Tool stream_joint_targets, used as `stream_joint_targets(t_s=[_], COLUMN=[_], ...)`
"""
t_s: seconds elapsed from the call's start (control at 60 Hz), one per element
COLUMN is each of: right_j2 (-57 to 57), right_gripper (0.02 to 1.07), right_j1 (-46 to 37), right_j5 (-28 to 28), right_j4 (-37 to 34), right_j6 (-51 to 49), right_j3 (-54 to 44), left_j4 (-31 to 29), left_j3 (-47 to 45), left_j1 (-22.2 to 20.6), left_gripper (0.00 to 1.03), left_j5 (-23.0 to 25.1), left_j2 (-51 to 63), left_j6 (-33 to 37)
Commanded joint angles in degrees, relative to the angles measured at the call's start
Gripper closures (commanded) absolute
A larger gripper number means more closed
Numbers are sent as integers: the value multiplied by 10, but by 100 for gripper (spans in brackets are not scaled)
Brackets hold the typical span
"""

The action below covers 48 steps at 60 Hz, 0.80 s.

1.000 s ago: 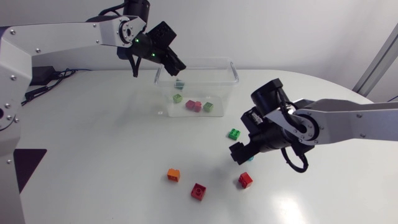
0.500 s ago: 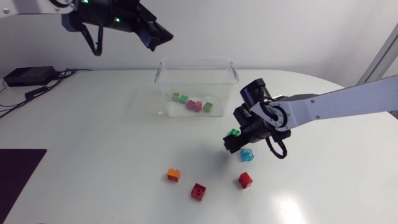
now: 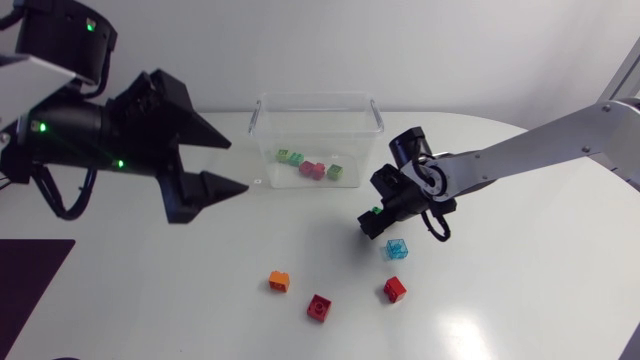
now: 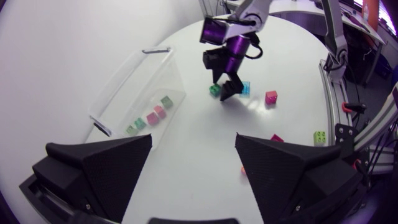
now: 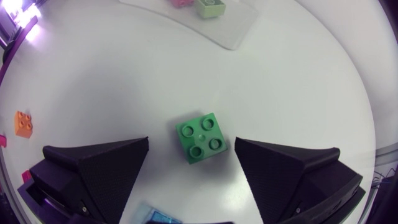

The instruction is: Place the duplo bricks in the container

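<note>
The clear container [image 3: 318, 108] stands at the back middle of the table with green and pink bricks [image 3: 312, 169] inside. My right gripper [image 3: 374, 222] hangs open over a green brick [image 3: 377, 211]. In the right wrist view this green brick [image 5: 202, 138] lies studs up between the open fingers of the right gripper [image 5: 191, 149], touching neither. A light blue brick [image 3: 397, 249] sits just beside it. Two red bricks [image 3: 395, 289] [image 3: 319, 307] and an orange brick [image 3: 279, 282] lie nearer the front. My left gripper [image 3: 236, 166] is raised left of the container, open and empty.
In the left wrist view the left gripper [image 4: 193, 140] looks down on the container [image 4: 140, 87], the right gripper [image 4: 224, 92] and the loose bricks. Bare white table lies left of the container and along the front.
My left arm has swung up and away from above the container to the left, close to the camera. My right gripper has shifted from over the light blue brick to over the green one.
</note>
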Motion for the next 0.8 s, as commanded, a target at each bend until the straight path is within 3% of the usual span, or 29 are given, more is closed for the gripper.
stream_joint_targets(t_s=[0.0, 0.2, 0.333, 0.517, 0.783], right_j2=[24, 47, 45, 34, -42], right_gripper=[7, 20, 52, 80, 81], right_j1=[2, 2, 7, 2, 0], right_j5=[-3, -12, -12, -10, 12], right_j4=[8, 16, 12, 4, 7], right_j6=[-20, -38, -43, -48, -50], right_j3=[18, 30, 26, 9, -51], left_j4=[-2, 7, 16, 32, 61], left_j3=[-50, -128, -151, -159, -171], left_j1=[-6, -33, -49, -79, -113], left_gripper=[12, 16, 18, 21, 21], left_j5=[3, 2, 1, -2, -27], left_j2=[-21, -32, -19, 19, 69], left_j6=[23, 28, 18, -22, -54])
